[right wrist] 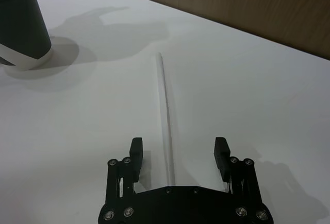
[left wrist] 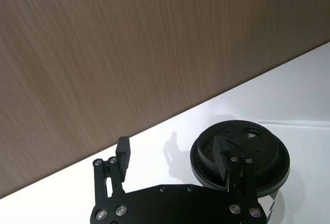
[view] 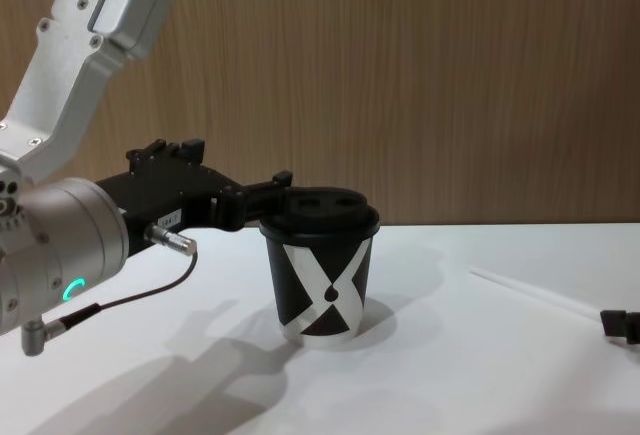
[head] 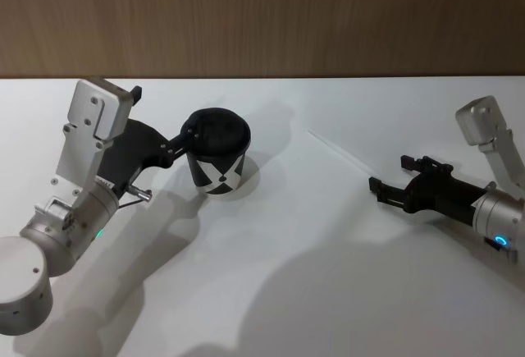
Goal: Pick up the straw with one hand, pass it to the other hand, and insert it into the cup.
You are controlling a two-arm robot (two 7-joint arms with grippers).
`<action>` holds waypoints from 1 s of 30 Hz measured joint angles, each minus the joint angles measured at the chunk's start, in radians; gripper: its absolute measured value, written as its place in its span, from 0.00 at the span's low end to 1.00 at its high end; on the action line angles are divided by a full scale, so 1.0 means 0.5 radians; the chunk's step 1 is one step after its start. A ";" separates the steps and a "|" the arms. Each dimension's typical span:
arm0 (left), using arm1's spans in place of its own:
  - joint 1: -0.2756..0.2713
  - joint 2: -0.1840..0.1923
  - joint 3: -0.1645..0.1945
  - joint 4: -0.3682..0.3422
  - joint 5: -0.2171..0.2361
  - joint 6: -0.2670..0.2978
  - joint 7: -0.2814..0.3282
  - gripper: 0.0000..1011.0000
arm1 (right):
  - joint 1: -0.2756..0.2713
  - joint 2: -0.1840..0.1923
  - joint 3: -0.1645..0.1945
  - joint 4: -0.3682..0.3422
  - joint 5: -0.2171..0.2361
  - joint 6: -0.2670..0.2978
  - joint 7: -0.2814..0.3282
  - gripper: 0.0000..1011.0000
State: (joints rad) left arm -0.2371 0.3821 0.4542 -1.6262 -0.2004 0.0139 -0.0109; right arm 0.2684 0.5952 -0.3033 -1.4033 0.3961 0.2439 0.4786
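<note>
Over on the left, the left hand sat right up against the black paper cup, fingers spread apart with nothing in them, one finger hanging over the edge of the black lid. Whether it actually touched the lid couldn't be told. That was the first worry: a light cup with a hand that close, and any sideways drift could have shoved it or tipped it over.

Moving right, the white straw lay flat on the white counter, well apart from the cup and untouched.

At the far right, the right hand was low over the counter, wide open and empty, straddling the near end of the straw, which ran out ahead between its fingers.

The trouble here looked likely to be the pinch. A thin round straw lying flat could roll away or squirt out as the fingers closed. A grip so near the end would leave a long free length to swing, making the handover awkward. And the lid's opening looked small, so a tilted straw could miss it.
</note>
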 joint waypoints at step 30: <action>0.000 0.000 0.000 0.000 0.000 0.000 0.000 0.99 | 0.022 0.041 -0.079 0.009 0.038 0.037 0.029 0.02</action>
State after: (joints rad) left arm -0.2371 0.3821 0.4542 -1.6262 -0.2004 0.0138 -0.0109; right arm 0.2793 0.6157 -0.3429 -1.3990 0.4152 0.2622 0.4930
